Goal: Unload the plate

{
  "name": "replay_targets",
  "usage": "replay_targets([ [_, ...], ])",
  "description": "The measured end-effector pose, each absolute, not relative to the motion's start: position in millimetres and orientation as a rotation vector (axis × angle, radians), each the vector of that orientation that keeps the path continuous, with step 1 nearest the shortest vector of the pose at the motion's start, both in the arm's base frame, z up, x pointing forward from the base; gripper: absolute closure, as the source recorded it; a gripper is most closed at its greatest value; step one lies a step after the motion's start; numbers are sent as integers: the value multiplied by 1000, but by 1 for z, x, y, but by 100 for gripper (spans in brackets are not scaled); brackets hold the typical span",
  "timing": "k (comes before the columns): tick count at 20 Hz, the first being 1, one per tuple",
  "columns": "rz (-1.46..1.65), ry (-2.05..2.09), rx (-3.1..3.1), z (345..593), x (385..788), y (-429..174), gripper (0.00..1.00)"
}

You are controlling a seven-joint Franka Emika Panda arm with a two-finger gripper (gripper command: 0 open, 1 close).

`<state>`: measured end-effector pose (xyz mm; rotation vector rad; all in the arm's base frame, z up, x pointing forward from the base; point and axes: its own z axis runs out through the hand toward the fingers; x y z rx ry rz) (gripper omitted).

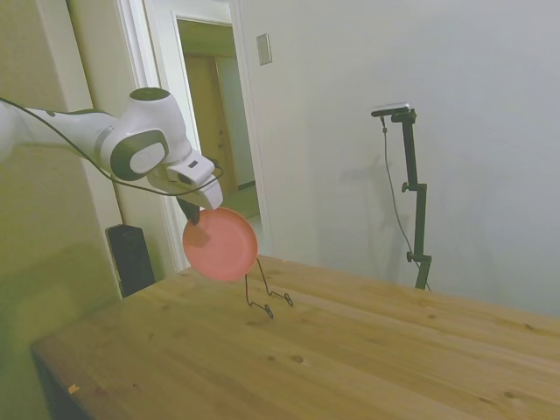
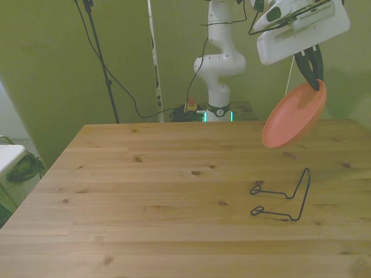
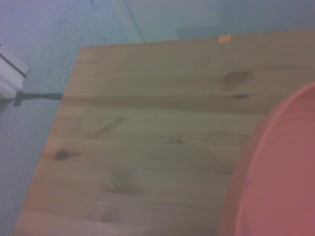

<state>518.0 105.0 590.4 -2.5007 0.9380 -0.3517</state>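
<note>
While the gripper (image 2: pixel 313 81) pinches its rim, the plate (image 2: pixel 294 116) hangs tilted above the wire stand (image 2: pixel 284 200).

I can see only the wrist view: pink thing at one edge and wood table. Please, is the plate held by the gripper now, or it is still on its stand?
Observer: Held. The side view shows the gripper shut on the rim of the plate, with the plate hanging tilted in the air.
Operator: Is the stand free under it?
Observer: Yes. In the front view the wire stand sits on the table with nothing in it, and the plate is well above it.
Operator: Is anything else on the table?
Observer: I see nothing but the stand on the wood in the front view.
</note>
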Motion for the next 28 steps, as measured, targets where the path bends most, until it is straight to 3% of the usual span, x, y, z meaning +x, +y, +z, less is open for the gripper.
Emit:
replay_targets([
  [4, -293, 1002, -2636, 558, 510, 150, 100],
  [11, -115, 1176, -2946, 461, 508, 179, 100],
  [20, -199, 1170, -3118, 387, 509, 186, 100],
  [23, -236, 1139, -3128, 375, 509, 189, 100],
  [24, -240, 1134, -3126, 374, 509, 190, 0],
  [28, -246, 1134, -3119, 373, 510, 188, 0],
])
